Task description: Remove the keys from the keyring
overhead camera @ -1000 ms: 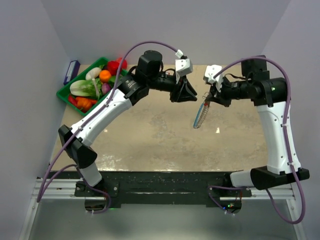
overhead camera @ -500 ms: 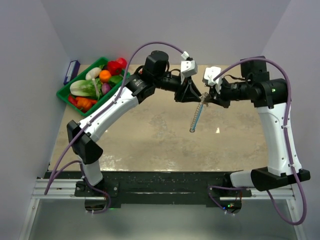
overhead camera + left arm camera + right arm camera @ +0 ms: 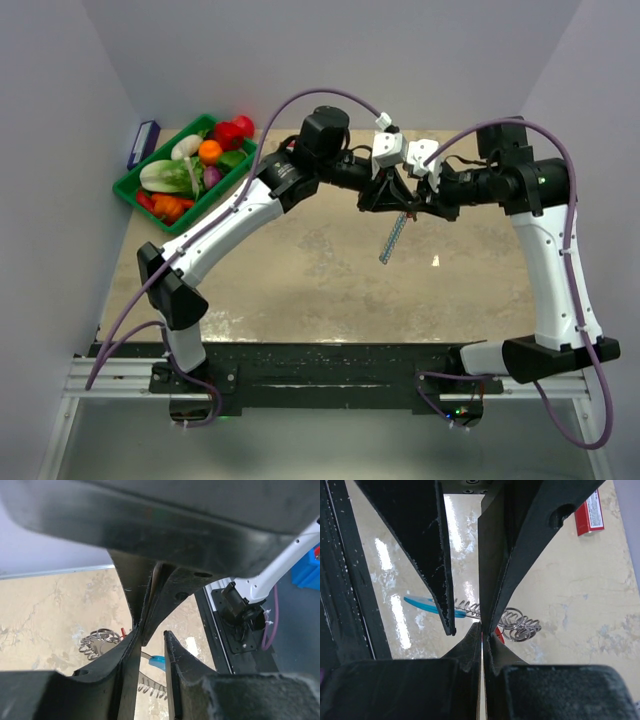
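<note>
The keyring point(image 3: 392, 240) hangs in the air over the table's far middle, from my right gripper point(image 3: 412, 205), which is shut on its top end. In the right wrist view my shut fingertips point(image 3: 482, 626) pinch it beside the red piece point(image 3: 498, 636) and a bunch of silvery rings point(image 3: 521, 624); the blue section point(image 3: 422, 605) trails left. My left gripper point(image 3: 392, 197) is open, tip to tip with the right one. In the left wrist view its fingers point(image 3: 151, 632) straddle the blue section point(image 3: 157, 661), with a row of wire coils below and rings point(image 3: 99, 640) to the left.
A green tray point(image 3: 135, 186) of toy vegetables sits at the table's far left corner, with a blue box point(image 3: 143, 143) against the left wall. A long red box point(image 3: 590, 512) lies on the table in the right wrist view. A small white mark point(image 3: 435, 261) is on the tabletop.
My left arm has swung right until its open gripper meets the right gripper. The hanging keyring has shifted slightly left and swung.
</note>
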{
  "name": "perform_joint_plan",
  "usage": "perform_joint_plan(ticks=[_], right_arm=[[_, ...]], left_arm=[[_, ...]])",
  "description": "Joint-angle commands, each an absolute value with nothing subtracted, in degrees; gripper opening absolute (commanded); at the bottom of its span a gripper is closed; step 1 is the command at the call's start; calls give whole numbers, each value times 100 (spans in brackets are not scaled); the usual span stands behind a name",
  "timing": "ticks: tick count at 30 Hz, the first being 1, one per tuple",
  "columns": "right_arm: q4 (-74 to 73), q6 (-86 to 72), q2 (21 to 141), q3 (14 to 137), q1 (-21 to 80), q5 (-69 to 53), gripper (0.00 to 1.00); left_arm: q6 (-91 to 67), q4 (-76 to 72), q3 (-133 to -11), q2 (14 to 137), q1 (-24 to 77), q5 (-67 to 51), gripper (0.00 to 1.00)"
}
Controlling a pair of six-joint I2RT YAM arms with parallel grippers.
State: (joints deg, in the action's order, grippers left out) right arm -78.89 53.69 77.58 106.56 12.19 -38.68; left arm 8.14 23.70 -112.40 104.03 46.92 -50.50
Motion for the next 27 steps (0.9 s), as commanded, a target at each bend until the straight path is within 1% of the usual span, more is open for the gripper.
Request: perform_joint_plan(ticks=[1,6,10,13,20,27], right_arm=[[-8042,5467,7550,10679,1257,-4113,0],[-8033,5476,7515,10644,1248,-4131,0],[-8042,5484,7497,10608,1248,-4131,0],[-8042,5484,7488,10635,1257,-4148,0],[-7990,5449,7497,10626,1257,-4148,0],[-7831,5388,7409,10486,1248,-4210,0]], left_arm=[[1300,2636,-11408,10354,4737,-4668,30],[1529,2768,-11355,10292,4737,-4447,30],[1626,2812,-11364,10283,4746,-4333,26],[1696,2865,-11355,10283,4746,-4315,26],[1810,3006,-11355,10222,4746,-4421,28],[1802,2971,-11057,10064,4737,-4623,28]])
